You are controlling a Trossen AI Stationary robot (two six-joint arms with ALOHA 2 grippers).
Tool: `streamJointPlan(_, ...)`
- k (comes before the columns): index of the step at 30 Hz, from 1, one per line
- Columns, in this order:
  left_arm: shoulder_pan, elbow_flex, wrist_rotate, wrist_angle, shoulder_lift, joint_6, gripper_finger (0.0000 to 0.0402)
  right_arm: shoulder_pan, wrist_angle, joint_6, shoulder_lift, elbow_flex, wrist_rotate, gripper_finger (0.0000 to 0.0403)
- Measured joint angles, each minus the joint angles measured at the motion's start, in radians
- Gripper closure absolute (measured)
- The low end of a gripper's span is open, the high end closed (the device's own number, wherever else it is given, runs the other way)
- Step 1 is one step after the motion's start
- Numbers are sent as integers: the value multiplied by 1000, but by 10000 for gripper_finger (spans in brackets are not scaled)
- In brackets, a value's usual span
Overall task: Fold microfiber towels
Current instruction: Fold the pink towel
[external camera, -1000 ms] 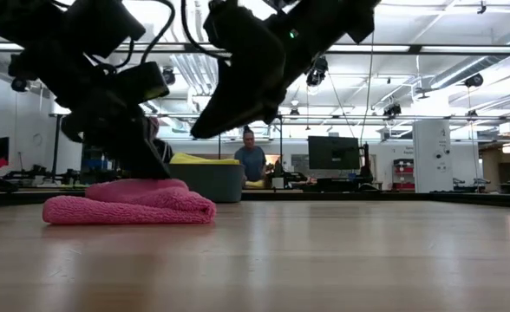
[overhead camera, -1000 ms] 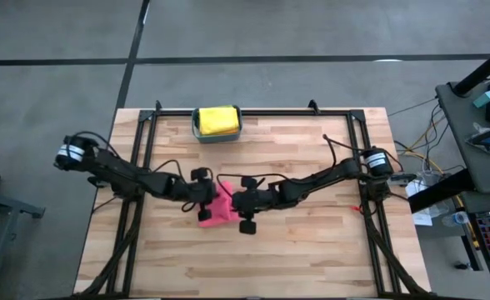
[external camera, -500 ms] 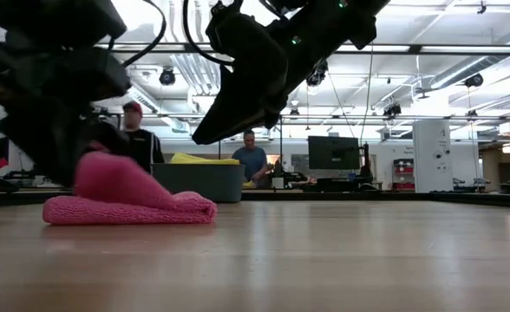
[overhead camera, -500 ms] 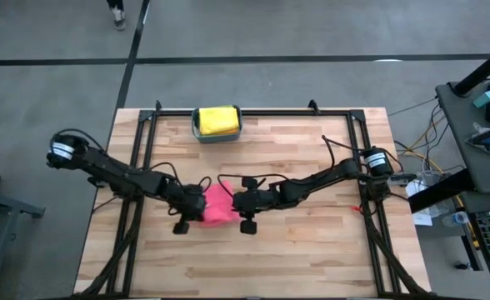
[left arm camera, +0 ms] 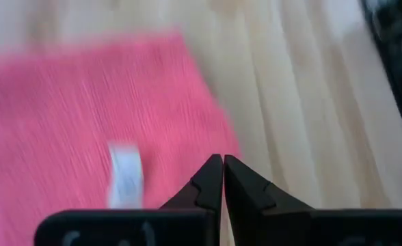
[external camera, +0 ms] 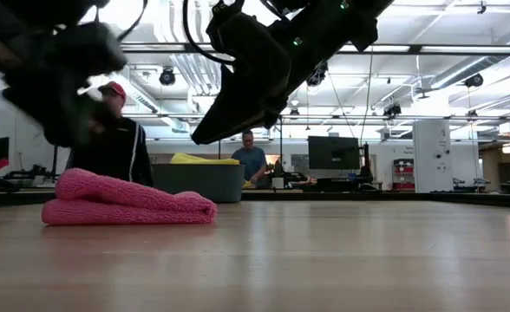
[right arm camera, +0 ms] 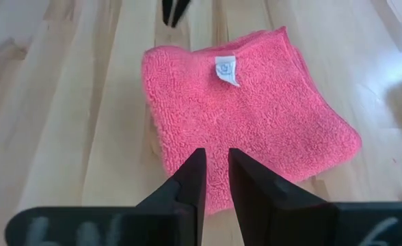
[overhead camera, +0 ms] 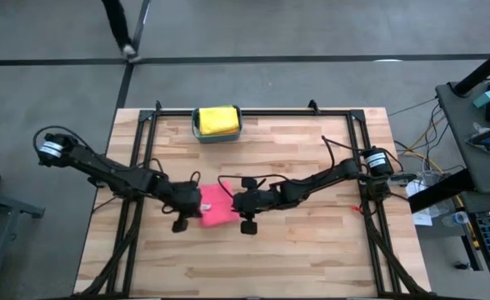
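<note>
Teal bin, wooden table

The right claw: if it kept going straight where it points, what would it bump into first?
Most likely the folded pink towel lying right ahead of the right claw; how high the claw sits above it is unclear.

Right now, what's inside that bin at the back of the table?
A yellow towel fills the teal bin, bulging above its rim. Whatever may lie beneath the yellow one is covered, so more towels can't be ruled out.

Fuzzy pink terry cloth towel, pale planked wood table, matt finish
</note>
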Motion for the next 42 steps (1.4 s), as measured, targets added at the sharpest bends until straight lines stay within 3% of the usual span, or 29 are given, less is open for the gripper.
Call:
streamJointPlan(4,0,-14,-101,162,32,30,401,0,62,0,0,-21,-1,349)
streamJointPlan(7,-7,-14,-104,198,93,36,401,0,154,-5,0,-57,-2,349)
streamJointPlan(14,-17,-15,-47,134,262,-10,401,-26,435,-24,51,-131,-2,349)
streamJointPlan(19,-16,-8,-43,113,290,-14,401,-94,411,-8,106,-73,1,350)
streamJointPlan(28,-16,-7,-43,-58,157,-15,401,-187,376,-51,142,-39,1,381)
streamJointPlan(35,-15,-9,-58,-163,35,-14,401,-191,401,-49,142,-43,-3,394)
streamJointPlan(42,-14,-12,-250,-167,-53,10,401,-192,412,-50,142,-44,-11,394)
